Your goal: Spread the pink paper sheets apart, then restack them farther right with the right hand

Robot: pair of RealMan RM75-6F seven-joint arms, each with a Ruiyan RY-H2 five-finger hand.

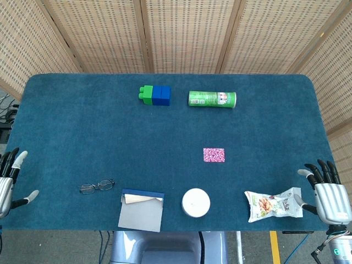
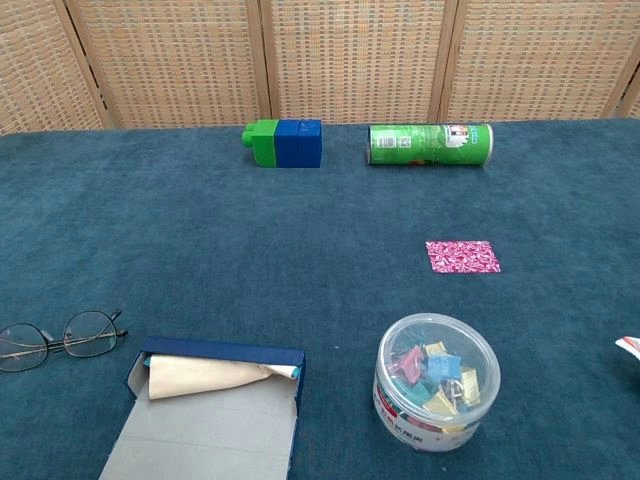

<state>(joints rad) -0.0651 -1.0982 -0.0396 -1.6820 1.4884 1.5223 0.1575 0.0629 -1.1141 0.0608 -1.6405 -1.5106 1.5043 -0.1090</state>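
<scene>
- Fingers point(image 1: 324, 168) of the right hand point(image 1: 330, 198) are spread apart and hold nothing; the hand hovers above the table's near right corner, well apart from the pink sheets; the left hand point(image 1: 8, 184) hovers at the near left edge, fingers also spread and empty; neither hand shows in the chest view
- Pink sheets point(image 1: 214, 155) lie flat as one neat patterned rectangle, right of the table's middle; whether it is one sheet or several stacked I cannot tell from either view
- Judging by this, nothing is done yet: the sheets look unspread and untouched; spreading, then restacking farther right, all remains
- Room: bare blue cloth surrounds the sheets on every side; to their right the cloth runs open up to the table point(image 1: 316, 99) edge, which leaves space for the new stack, though the edge limits how far right it can go
- Nearest things: a round tub point(image 2: 437, 380) of clips toward the near edge, and a snack bag point(image 1: 273, 204) just beside the right hand, near its likely path to the sheets; the hand would probably need to lift over or skirt it
- Farther off: a green can point(image 1: 212, 99) lying on its side and toy blocks point(image 1: 154, 95) at the far side; a box point(image 2: 215, 405) and glasses point(image 1: 97, 186) at near left; all well apart from the work area
</scene>
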